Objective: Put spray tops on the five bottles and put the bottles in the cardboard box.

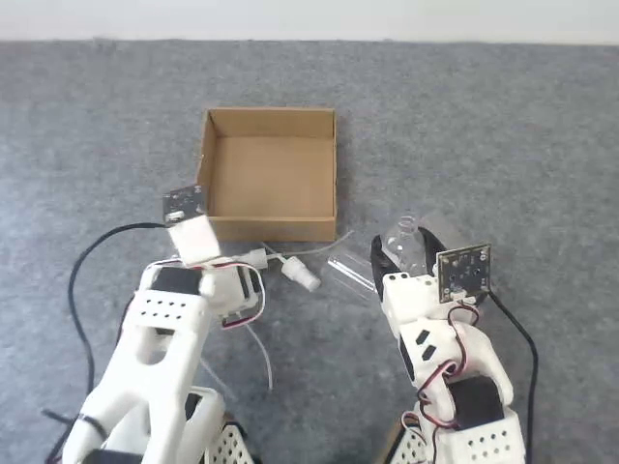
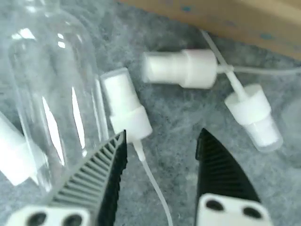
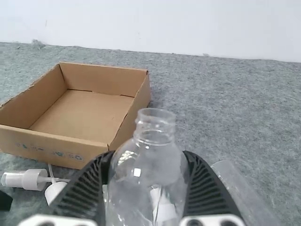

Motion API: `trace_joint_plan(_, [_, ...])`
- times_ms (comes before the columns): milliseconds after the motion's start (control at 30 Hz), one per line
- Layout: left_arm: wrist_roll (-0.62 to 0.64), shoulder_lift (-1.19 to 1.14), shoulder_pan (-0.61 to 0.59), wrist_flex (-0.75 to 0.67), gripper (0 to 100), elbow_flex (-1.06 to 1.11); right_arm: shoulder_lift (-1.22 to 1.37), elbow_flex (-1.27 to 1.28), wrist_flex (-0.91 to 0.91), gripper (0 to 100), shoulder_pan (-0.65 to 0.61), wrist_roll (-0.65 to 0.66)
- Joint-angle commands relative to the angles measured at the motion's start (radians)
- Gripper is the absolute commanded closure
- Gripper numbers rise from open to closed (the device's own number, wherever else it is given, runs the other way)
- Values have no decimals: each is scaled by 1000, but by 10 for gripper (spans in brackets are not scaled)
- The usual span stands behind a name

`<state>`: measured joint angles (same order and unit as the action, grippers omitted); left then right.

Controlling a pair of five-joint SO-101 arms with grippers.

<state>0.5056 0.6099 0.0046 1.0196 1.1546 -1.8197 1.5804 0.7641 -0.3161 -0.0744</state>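
- Clear bottle (image 3: 148,160) is sitting between the fingers of the right gripper (image 3: 146,190), which is clamping it on both sides; its open neck is sticking out past the fingertips and pointing toward the cardboard box (image 3: 47,146). It is lifted off the carpet.
- In the high view the same bottle (image 1: 406,237) is held just off the box's near right corner, with the right gripper (image 1: 406,259) around it.
- Left gripper (image 2: 162,141) is hanging with its jaws apart and gripping nothing, low over a scatter of spray tops.
- One spray top (image 2: 127,113) is lying just beside the ribbed finger (touching or not, unclear), its thin dip tube trailing between the jaws.
- A second spray top (image 2: 183,69) is lying on its side closer to the box wall; a third spray top (image 2: 254,113) is resting near it, their tubes crossing.
- A second clear bottle (image 2: 51,94) is lying right beside the first spray top.
- Cardboard box (image 1: 271,230) is standing open-topped on the grey carpet (image 1: 484,116), just beyond both grippers.
- Another bottle on its side (image 1: 348,266) is lying between the two arms, near the box front.
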Motion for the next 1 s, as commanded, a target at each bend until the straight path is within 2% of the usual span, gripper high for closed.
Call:
trace_joint_plan(0, [12,-32,-35,-43,772,-54,4,15,1,971,5,5])
trace_joint_plan(200, [17,-101,-43,-49,772,-82,4,17,4,971,5,51])
trace_joint_plan(400, [18,-186,-44,-115,772,-94,4,17,4,971,5,51])
trace_joint_plan(800, [60,-284,-81,-112,773,-151,4,17,5,971,5,52])
trace_joint_plan(867, [60,-285,-81,-112,795,-151,4,17,5,971,5,52])
trace_joint_plan(967, [58,-285,-80,-115,884,-151,4,17,5,971,5,52])
